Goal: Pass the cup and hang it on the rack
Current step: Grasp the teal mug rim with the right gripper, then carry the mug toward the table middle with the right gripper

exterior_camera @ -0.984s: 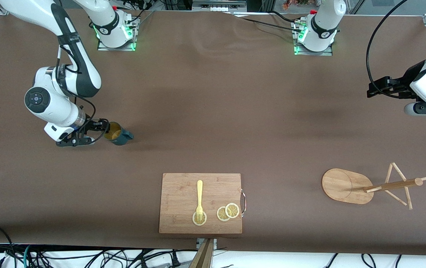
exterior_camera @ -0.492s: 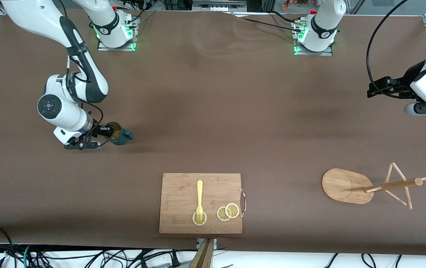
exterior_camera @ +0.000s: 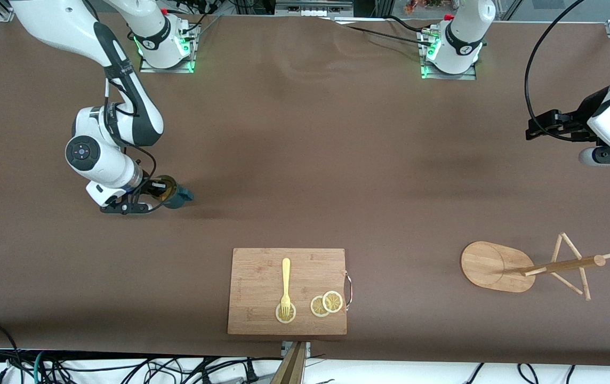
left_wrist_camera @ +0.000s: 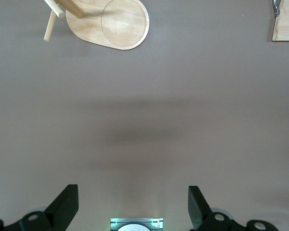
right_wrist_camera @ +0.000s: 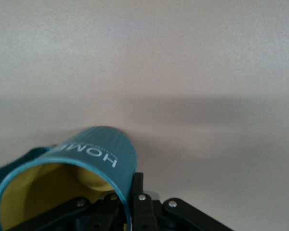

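Note:
The dark teal cup (exterior_camera: 173,193) with its yellow-ochre inside sits low at the table toward the right arm's end, handle pointing toward the left arm's end. My right gripper (exterior_camera: 157,191) is shut on the cup's rim, one finger inside and one outside. In the right wrist view the cup (right_wrist_camera: 82,163) fills the lower left. The cup still rests on the table. The wooden rack (exterior_camera: 561,265) stands toward the left arm's end; its base shows in the left wrist view (left_wrist_camera: 111,21). My left gripper (exterior_camera: 537,130) (left_wrist_camera: 132,195) waits open and empty, up over that end.
A wooden cutting board (exterior_camera: 287,291) lies near the front camera at the table's middle, with a yellow fork (exterior_camera: 286,285) and lemon slices (exterior_camera: 327,303) on it. Its corner shows in the left wrist view (left_wrist_camera: 285,21).
My right arm has moved toward the cup and its gripper has slid onto the rim, one finger going inside. The cup has barely shifted. The left arm has not moved.

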